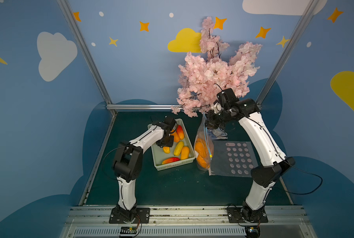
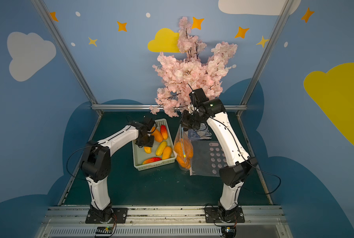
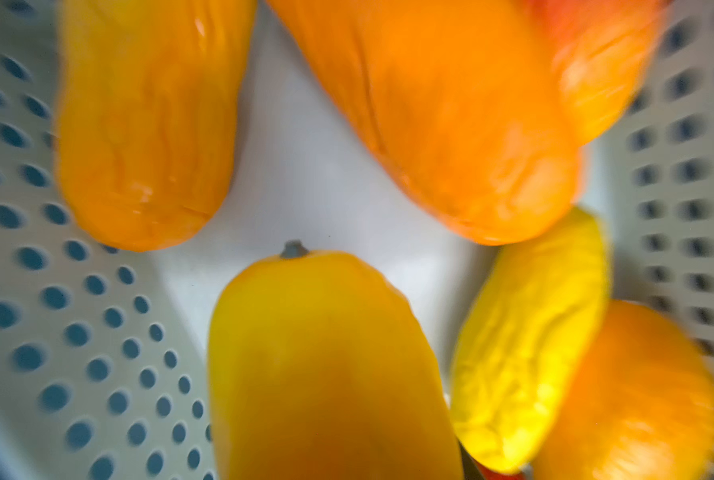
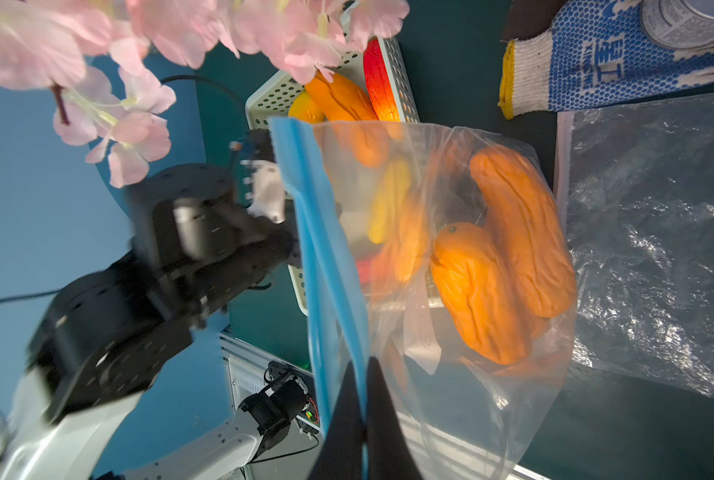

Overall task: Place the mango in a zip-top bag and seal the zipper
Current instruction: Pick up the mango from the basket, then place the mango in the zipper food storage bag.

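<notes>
Your right gripper (image 4: 361, 368) is pinched tight on the blue zip strip (image 4: 326, 249) of the bag (image 1: 203, 152) and holds it up off the table (image 1: 161, 189). Two orange mangoes (image 4: 492, 282) sit inside the bag. The bag hangs just beside the basket (image 1: 176, 165), w/ its lower end down by the edge of a flat clear sheet (image 1: 233, 158).

Your left gripper (image 1: 165, 142) is down in the basket, right over a yellow mango (image 3: 326, 365). The left wrist cam is filled w/ blurred fruit and shows no fingers, so you can't tell whether it's wide, narrow or gripping. Other mangoes lie ahead and to the right, incl. a paler yellow one (image 3: 529, 340) just beside it.

In the way:
- A pink blossom branch (image 1: 211, 72) overhangs the back of the table, w/ petals right by the right wrist.
- Behind the bag lies a blue-and-white glove (image 4: 596, 62) w/ a tin (image 4: 687, 20) on it.
- In the right wrist cam, the left arm sits btwn the bag's strip and the wall.
</notes>
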{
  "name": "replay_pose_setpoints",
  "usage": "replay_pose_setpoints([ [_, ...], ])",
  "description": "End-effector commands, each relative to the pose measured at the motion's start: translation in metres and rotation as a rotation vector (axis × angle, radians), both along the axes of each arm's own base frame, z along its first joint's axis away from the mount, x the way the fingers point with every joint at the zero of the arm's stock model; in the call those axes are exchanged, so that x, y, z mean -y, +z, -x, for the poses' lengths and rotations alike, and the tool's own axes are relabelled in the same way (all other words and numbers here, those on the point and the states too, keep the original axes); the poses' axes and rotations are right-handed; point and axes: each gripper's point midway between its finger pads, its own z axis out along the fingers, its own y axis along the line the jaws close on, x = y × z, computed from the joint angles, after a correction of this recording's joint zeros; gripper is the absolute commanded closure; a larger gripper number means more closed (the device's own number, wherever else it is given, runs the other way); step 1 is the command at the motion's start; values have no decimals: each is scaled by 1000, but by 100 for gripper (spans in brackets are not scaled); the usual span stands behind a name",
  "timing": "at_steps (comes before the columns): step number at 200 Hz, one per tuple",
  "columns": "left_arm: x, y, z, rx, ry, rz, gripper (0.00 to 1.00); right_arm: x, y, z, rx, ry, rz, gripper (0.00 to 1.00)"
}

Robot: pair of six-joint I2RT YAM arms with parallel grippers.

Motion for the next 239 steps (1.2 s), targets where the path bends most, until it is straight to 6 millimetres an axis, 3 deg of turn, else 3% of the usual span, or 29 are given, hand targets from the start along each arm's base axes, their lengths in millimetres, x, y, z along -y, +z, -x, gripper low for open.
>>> replay_pose_setpoints([
  [1, 24, 98, 4, 218, 69, 253, 56, 0, 5, 2, 12, -7, -12, 100],
  [40, 92, 253, 43, 570, -2, 760, 56, 7, -1, 1, 25, 22, 52, 100],
  [63, 134, 309, 60, 675, -86, 1013, 56, 19, -2, 4, 38, 47, 129, 100],
  [79, 158, 327, 69, 714, -159, 1071, 57, 26, 5, 5, 89, 78, 186, 100],
  [112, 185, 328, 84, 756, -223, 1151, 59, 33, 23, 4, 171, 100, 235, 100],
  [147, 196, 312, 90, 785, -242, 1163, 60, 36, 20, 13, 144, 115, 269, 100],
  [189, 190, 299, 80, 850, -244, 993, 61, 33, 23, 18, 141, 111, 240, 100],
  [239, 192, 258, 65, 867, -295, 736, 62, 27, 27, 18, 135, 110, 198, 100],
])
